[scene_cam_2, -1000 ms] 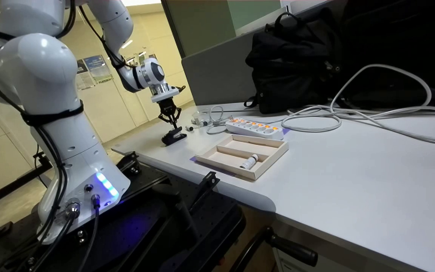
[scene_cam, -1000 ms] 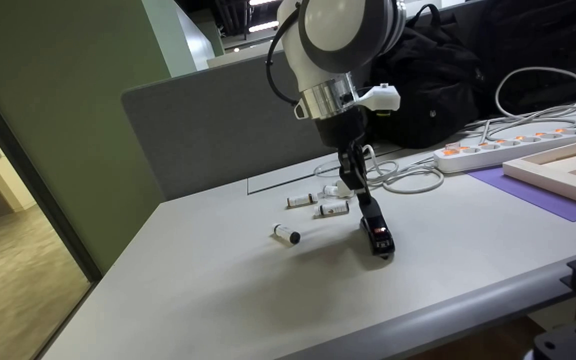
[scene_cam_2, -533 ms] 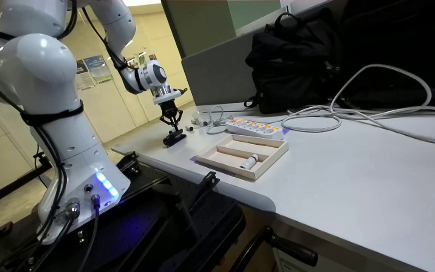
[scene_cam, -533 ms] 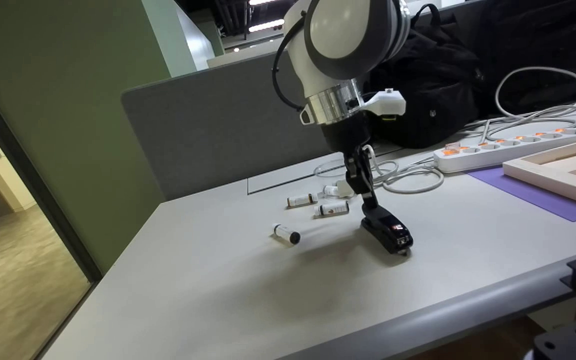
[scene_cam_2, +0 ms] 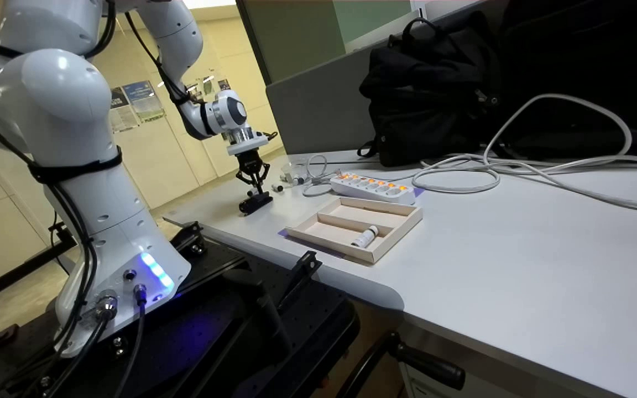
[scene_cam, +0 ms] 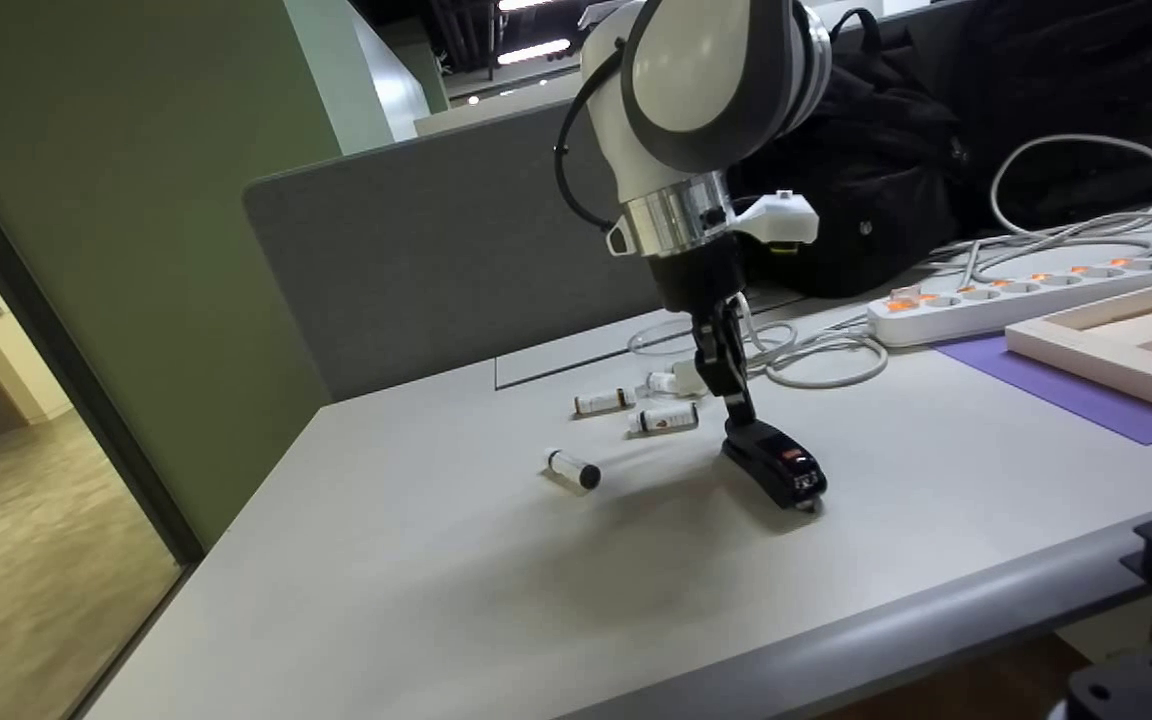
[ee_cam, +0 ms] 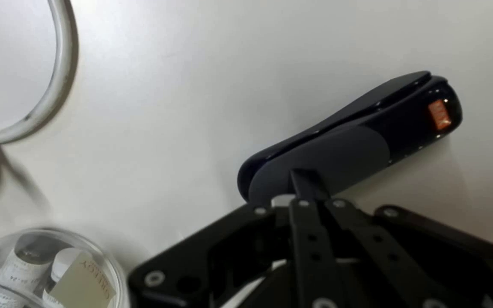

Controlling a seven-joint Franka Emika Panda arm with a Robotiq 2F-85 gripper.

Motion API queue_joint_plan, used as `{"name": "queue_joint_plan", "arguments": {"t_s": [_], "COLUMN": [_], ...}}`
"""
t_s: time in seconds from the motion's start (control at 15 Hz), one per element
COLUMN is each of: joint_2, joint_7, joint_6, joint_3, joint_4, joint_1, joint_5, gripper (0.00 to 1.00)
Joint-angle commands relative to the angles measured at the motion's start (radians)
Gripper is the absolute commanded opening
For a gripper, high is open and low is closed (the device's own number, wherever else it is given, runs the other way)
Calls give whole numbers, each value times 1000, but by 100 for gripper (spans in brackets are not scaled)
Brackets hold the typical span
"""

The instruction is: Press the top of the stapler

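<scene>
Lying beneath the gripper (scene_cam: 740, 414) (its fingers held together), the stapler (ee_cam: 345, 152) touches the fingertips near one end

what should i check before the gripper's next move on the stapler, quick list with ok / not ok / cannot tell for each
1. Gripper shut: ok, the jaws are together.
2. Tip lined up with the stapler: ok, in the wrist view it overlaps the grey pad on top, toward the end away from the orange label.
3. Base fully flat on the table: cannot tell, the underside is hidden.
4. Top pressed all the way down: cannot tell from these angles.
5. Loose white bottles out of the way: ok, they lie apart from it.
6. Cable out of the way: ok, not touching it.
</scene>
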Motion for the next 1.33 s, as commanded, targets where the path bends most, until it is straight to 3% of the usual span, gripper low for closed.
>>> {"name": "queue_joint_plan", "arguments": {"t_s": [0.0, 0.27, 0.8, 0.87, 0.93, 1.0, 1.2, 1.27], "joint_2": [97, 59, -120, -155, -178, -116, -168, -169], "joint_7": [-14, -50, -203, -221, -241, -214, -236, -236], "joint_6": [79, 61, -121, -151, -186, -128, -178, -179], "joint_3": [-10, 6, 62, 73, 79, 53, 61, 62], "joint_4": [-6, 11, 72, 66, 66, 83, 81, 80], "joint_1": [-24, -50, -139, -152, -162, -134, -144, -143], "joint_5": [4, 34, 111, 134, 155, 127, 150, 152], "gripper": [0, 0, 0, 6, 27, 8, 26, 27]}}
